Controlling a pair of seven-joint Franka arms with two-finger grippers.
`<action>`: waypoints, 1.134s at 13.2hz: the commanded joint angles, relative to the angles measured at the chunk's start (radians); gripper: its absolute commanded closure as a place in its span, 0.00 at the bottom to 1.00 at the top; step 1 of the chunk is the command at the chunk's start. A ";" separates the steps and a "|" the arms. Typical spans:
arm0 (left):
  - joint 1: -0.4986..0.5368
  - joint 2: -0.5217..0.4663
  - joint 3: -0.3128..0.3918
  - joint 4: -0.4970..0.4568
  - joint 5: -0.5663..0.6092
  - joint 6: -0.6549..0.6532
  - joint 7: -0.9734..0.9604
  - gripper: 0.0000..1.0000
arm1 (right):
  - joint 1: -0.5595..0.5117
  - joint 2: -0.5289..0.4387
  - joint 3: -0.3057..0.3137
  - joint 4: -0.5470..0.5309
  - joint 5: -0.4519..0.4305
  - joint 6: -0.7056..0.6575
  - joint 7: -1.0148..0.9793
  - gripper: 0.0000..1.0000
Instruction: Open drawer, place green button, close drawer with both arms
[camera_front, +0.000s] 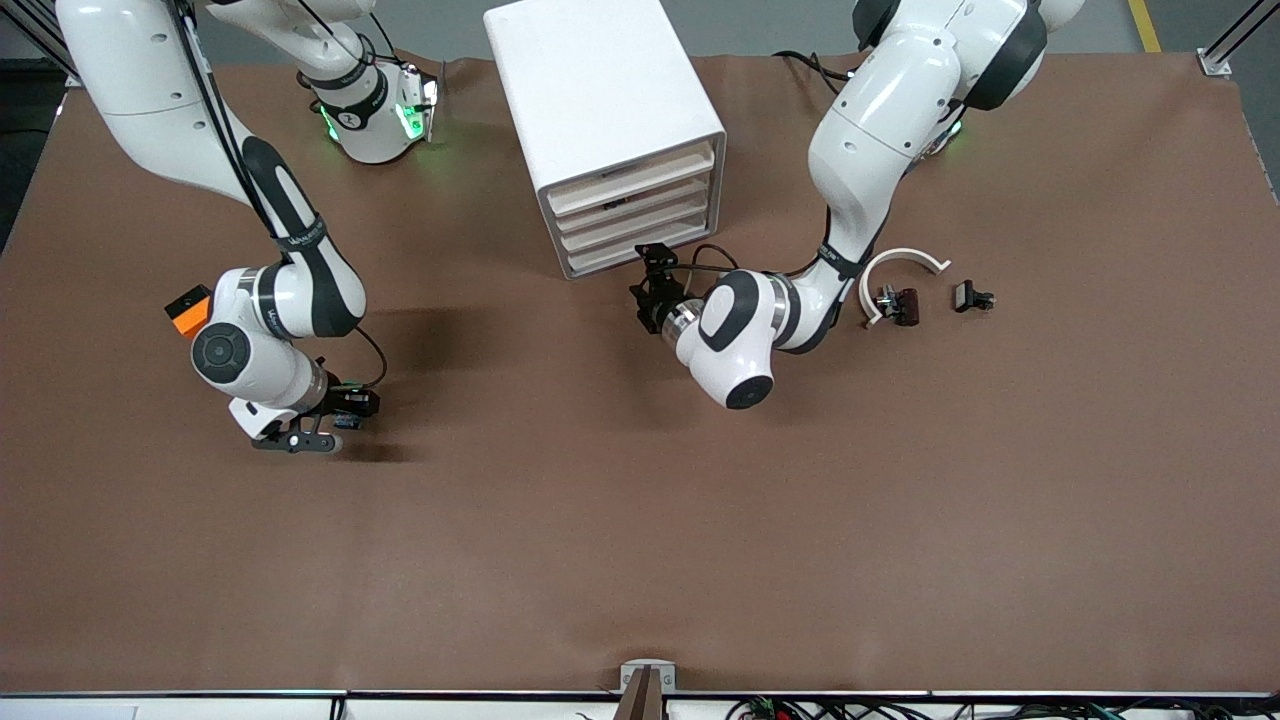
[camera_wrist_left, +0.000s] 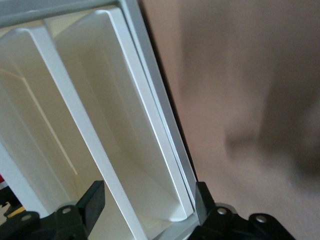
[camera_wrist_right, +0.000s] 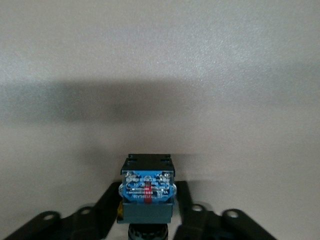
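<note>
The white cabinet (camera_front: 600, 90) stands at the robots' side of the table, its four cream drawer fronts facing the front camera. My left gripper (camera_front: 655, 256) is open right in front of the lowest drawer (camera_front: 625, 256), at its end toward the left arm. In the left wrist view its fingers (camera_wrist_left: 92, 200) straddle the drawer's edge (camera_wrist_left: 150, 125) without closing on it. My right gripper (camera_front: 335, 432) is low over the table toward the right arm's end, closing on the button (camera_front: 347, 421). The right wrist view shows the button's bluish-grey base (camera_wrist_right: 147, 192) between the fingers (camera_wrist_right: 107, 202); its green cap is hidden.
An orange cube (camera_front: 187, 310) lies beside the right arm's wrist. A white curved piece (camera_front: 900, 262) and two small black and brown clip-like parts (camera_front: 900, 304) (camera_front: 972, 297) lie toward the left arm's end. Brown mat (camera_front: 640, 520) covers the table.
</note>
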 joint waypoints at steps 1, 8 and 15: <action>0.008 0.014 0.003 0.019 -0.019 -0.056 -0.074 0.33 | -0.002 0.022 0.002 0.020 0.014 -0.007 -0.009 0.87; -0.002 0.039 0.003 0.022 -0.038 -0.088 -0.192 0.40 | -0.004 0.022 0.002 0.046 0.014 -0.008 -0.006 0.97; -0.009 0.043 0.001 0.022 -0.082 -0.154 -0.238 0.44 | 0.001 0.022 0.002 0.083 0.014 -0.074 0.003 0.97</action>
